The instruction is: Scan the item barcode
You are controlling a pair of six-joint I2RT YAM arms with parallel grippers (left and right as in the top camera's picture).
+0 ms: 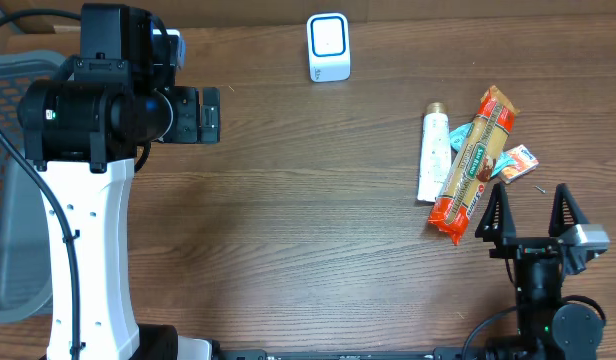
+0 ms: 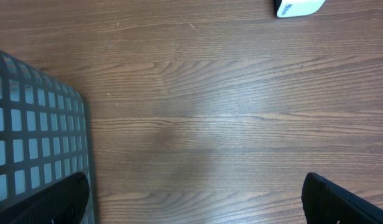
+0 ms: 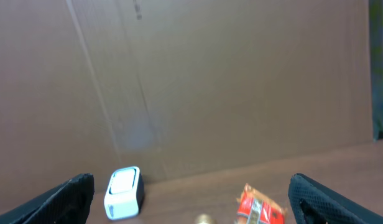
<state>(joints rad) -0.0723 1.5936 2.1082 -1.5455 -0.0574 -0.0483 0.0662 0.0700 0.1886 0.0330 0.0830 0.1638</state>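
"Starting from the scanner (image 1: 328, 47): where is the pasta packet (image 1: 473, 165) found?"

"It is seen lying flat on the surface (image 1: 288, 220), well to the right of the scanner and nearer the front edge. A white tube (image 1: 433, 150) lies against its left side, and a small packet (image 1: 520, 160) just beside its right."

"And the fingers?"

"The right fingers (image 1: 493, 215) are spread wide and empty, just in front of the packet. The left fingers (image 2: 347, 205) are also spread wide, nothing held, left of the scanner, by a grey basket (image 2: 30, 137)."
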